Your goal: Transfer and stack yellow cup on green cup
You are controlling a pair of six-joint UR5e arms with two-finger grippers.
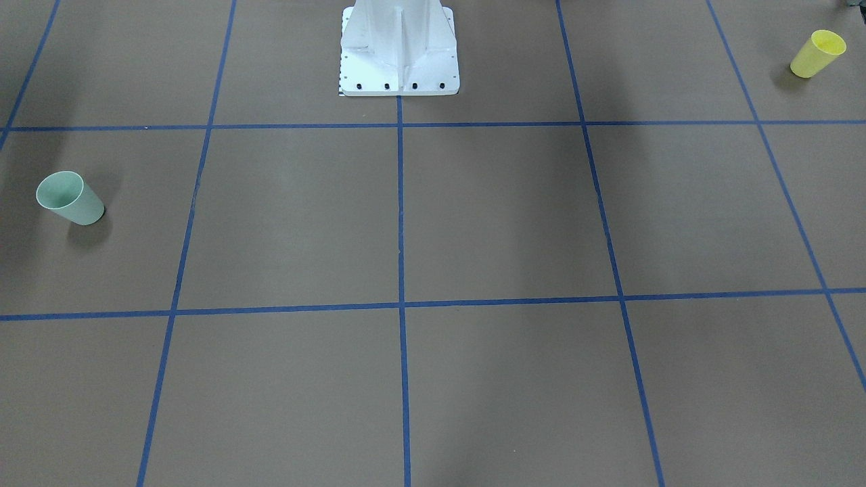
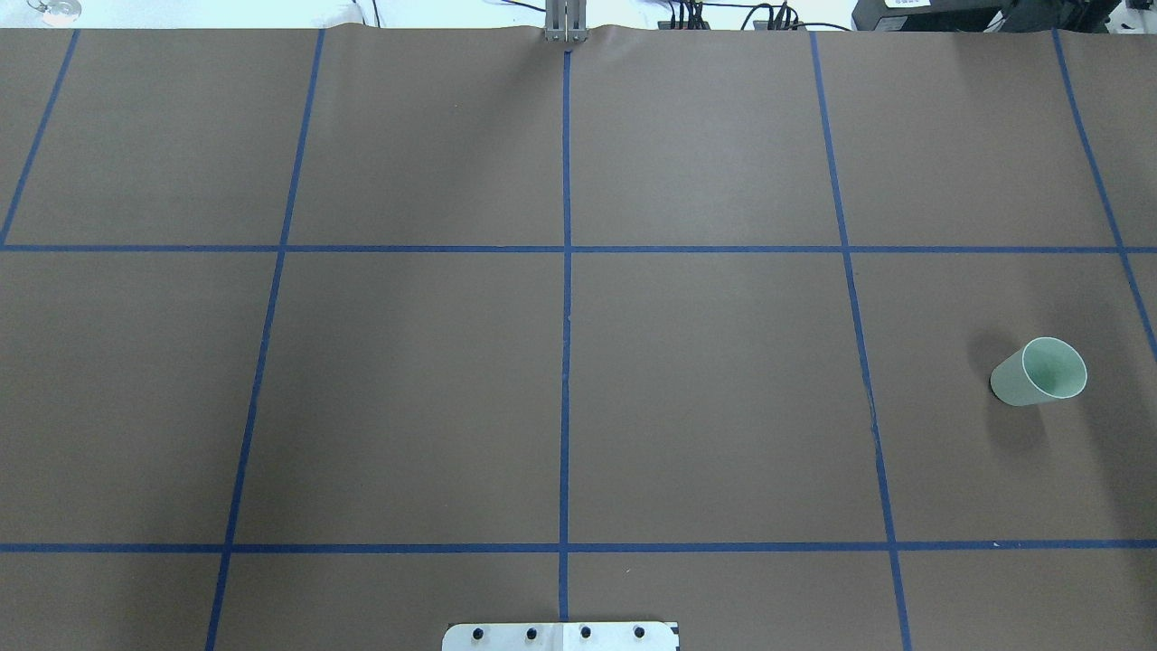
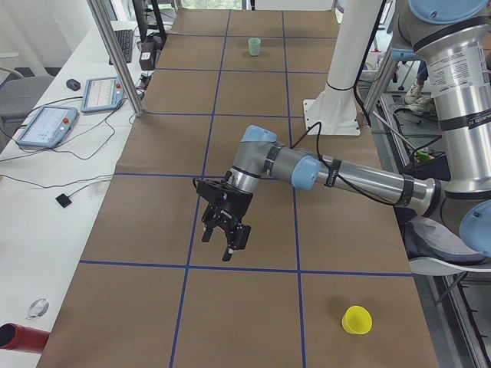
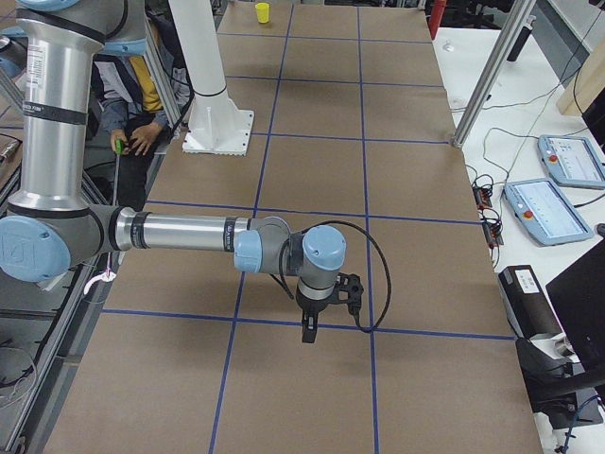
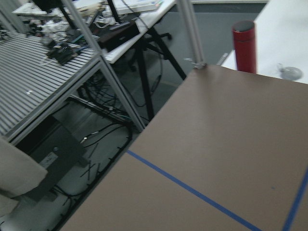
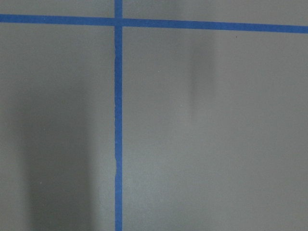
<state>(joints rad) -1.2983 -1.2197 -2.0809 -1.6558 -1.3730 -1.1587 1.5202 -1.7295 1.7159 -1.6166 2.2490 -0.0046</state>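
The yellow cup (image 1: 818,53) stands upright, mouth up, near the table's corner on my left side; it also shows in the exterior left view (image 3: 357,320) and small in the exterior right view (image 4: 262,12). It is outside the overhead view. The green cup (image 1: 70,197) stands upright far off on my right side (image 2: 1039,372) (image 3: 254,46). My left gripper (image 3: 219,244) hangs above the table, well away from the yellow cup. My right gripper (image 4: 321,317) hangs above bare table. Neither holds anything I can see. Both are open.
The brown table carries a grid of blue tape lines (image 2: 566,271). The white robot base (image 1: 399,67) stands at the table's near-robot edge. A red bottle (image 5: 244,45) stands on a white bench past the table's left end. Aluminium posts (image 4: 492,66) and pendants (image 4: 553,203) flank the far side.
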